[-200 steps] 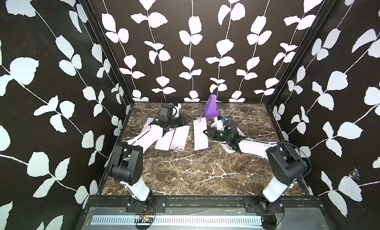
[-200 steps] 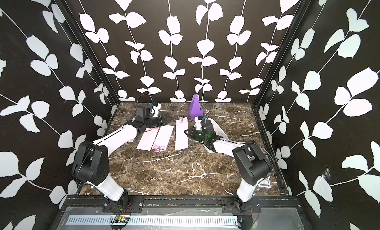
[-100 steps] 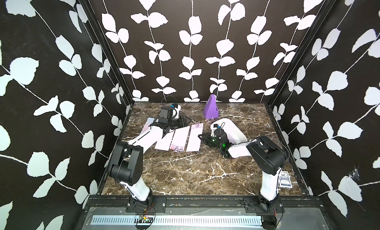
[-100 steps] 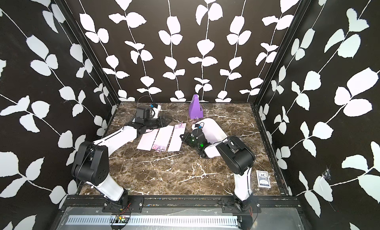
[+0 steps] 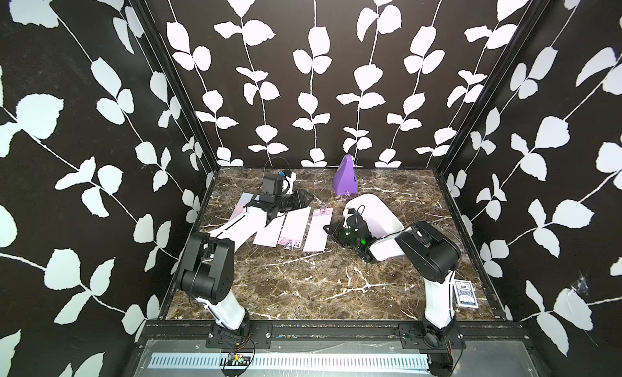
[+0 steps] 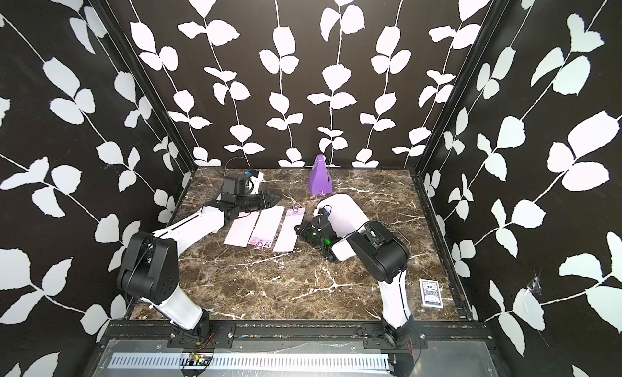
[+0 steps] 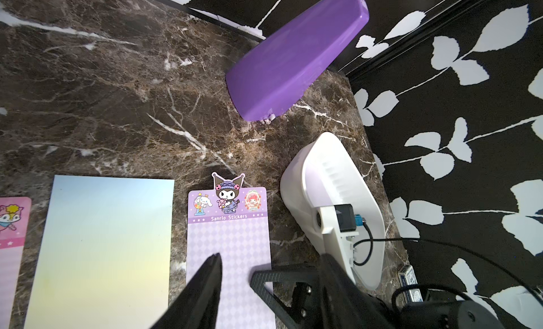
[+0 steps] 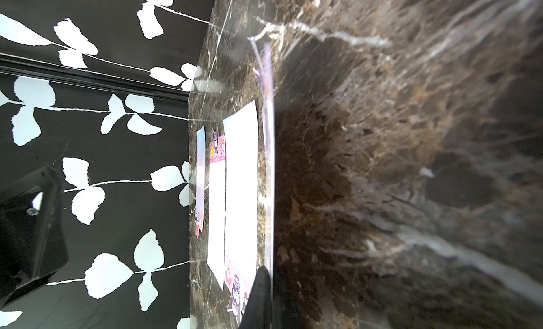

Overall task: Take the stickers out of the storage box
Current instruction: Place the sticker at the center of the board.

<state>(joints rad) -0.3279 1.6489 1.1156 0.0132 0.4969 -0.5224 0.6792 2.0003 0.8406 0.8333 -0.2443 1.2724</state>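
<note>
Lilac checkered sticker sheet, cartoon characters at its far end, held just above the desk.
My right gripper pinches its long edge, axis crosswise to my reach; left gripper half-open near its character end; storage box just behind.

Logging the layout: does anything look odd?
Mildly: the lilac checked sticker sheet has its cartoon header at the far end; the pastel gradient sheet beside it has cartoons at the near end.

A robotics lab's test cell: a marble-patterned desk boxed in on three sides by walls papered black with white leaf vines, with the left arm and right arm bolted to a black rail along its front edge.
</note>
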